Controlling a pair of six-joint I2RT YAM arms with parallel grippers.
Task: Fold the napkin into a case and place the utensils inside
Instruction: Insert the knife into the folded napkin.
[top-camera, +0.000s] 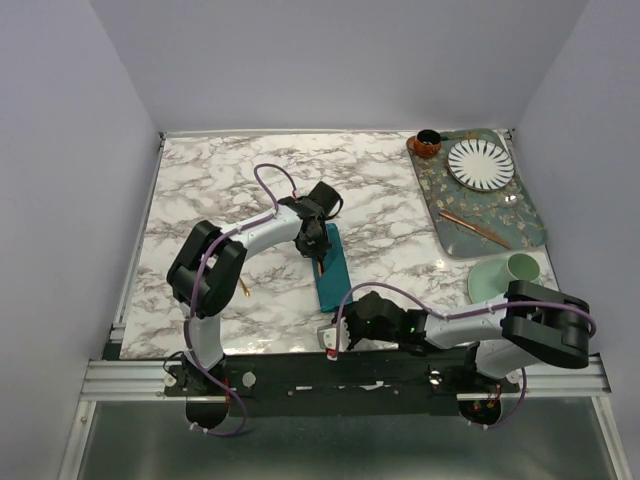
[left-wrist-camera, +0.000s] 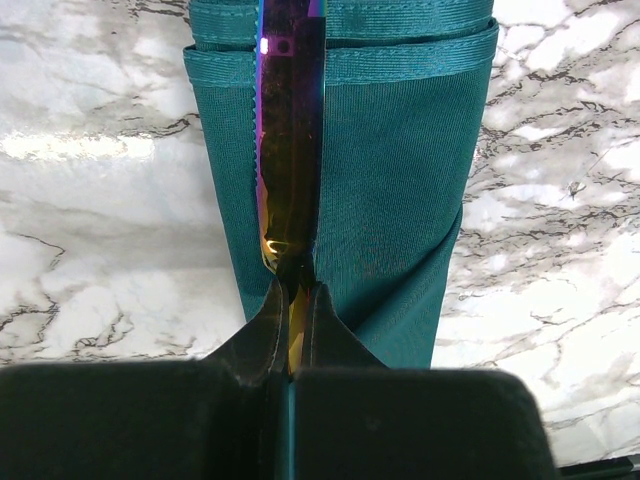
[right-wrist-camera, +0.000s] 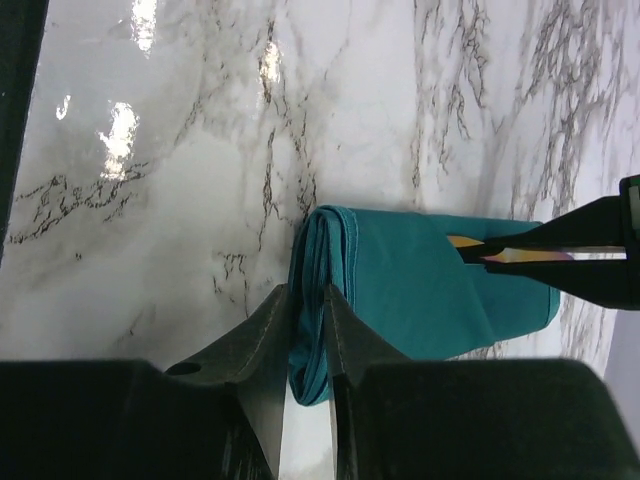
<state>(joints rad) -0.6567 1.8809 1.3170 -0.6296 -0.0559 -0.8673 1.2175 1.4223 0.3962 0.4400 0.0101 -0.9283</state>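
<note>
The napkin (top-camera: 333, 275) lies folded as a narrow teal case (left-wrist-camera: 400, 200) on the marble, its long side running away from the arms. My left gripper (top-camera: 319, 243) hangs over its far half, shut on the iridescent purple utensil (left-wrist-camera: 290, 150). That utensil lies lengthwise along the cloth and reaches the folded hems. Whether its tip is under a layer I cannot tell. My right gripper (right-wrist-camera: 307, 295) is at the case's near end, closing on the stacked folds of the napkin (right-wrist-camera: 400, 280). The gold utensil (top-camera: 245, 290) lies on the table beside the left arm.
A patterned tray (top-camera: 520, 225) at the back right carries a striped plate (top-camera: 480, 164), a brown cup (top-camera: 427, 143) and copper-pink sticks (top-camera: 475, 229). A pale green saucer (top-camera: 485, 283) with a cup (top-camera: 522, 267) sits just above the right arm's elbow.
</note>
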